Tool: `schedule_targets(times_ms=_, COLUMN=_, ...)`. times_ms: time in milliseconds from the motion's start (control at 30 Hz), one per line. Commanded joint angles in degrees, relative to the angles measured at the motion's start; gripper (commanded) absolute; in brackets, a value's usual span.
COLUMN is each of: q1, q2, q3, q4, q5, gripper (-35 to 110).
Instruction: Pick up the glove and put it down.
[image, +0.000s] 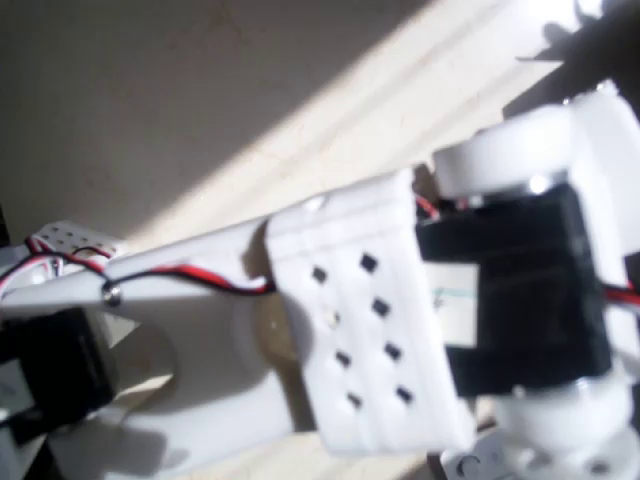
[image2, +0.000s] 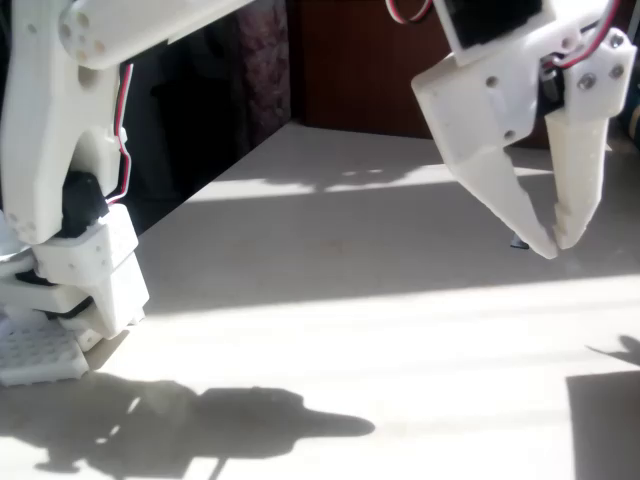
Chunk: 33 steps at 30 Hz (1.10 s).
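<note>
Your hand (image2: 553, 243) hangs above the bare tabletop (image2: 380, 330) in the fixed view, fingertips pinched together, nothing between them. I can't place the glove; the overhead view is blurred arm (image: 360, 320). Probably the pick isn't started, or the glove is already put down

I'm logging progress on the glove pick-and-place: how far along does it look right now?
Nothing looks done that can be checked: these views give no sight of the glove. In hand: nothing; in the fixed view the gripper hangs above the table with its tips together and nothing between them. The overhead view shows the white arm close up. Whether the pick is still ahead or already finished cannot be told.
</note>
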<state>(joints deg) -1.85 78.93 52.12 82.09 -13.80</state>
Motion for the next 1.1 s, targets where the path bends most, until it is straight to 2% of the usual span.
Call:
schedule_targets(times_ms=0, q1=1.5, q2=15.0, q3=13.4, q4=-7.8, q5=-0.4, gripper=0)
schedule_targets(times_ms=200, q1=1.7, q2=32.8, q3=35.6, q4=-14.1, q5=-0.4, gripper=0)
schedule_targets(times_ms=667, q1=1.7, q2=63.4, q3=73.5, q4=-14.9, q5=-0.4, gripper=0)
schedule_targets(times_ms=1067, q1=1.5, q2=83.1, q3=94.2, q4=-14.8, q5=-0.4, gripper=0)
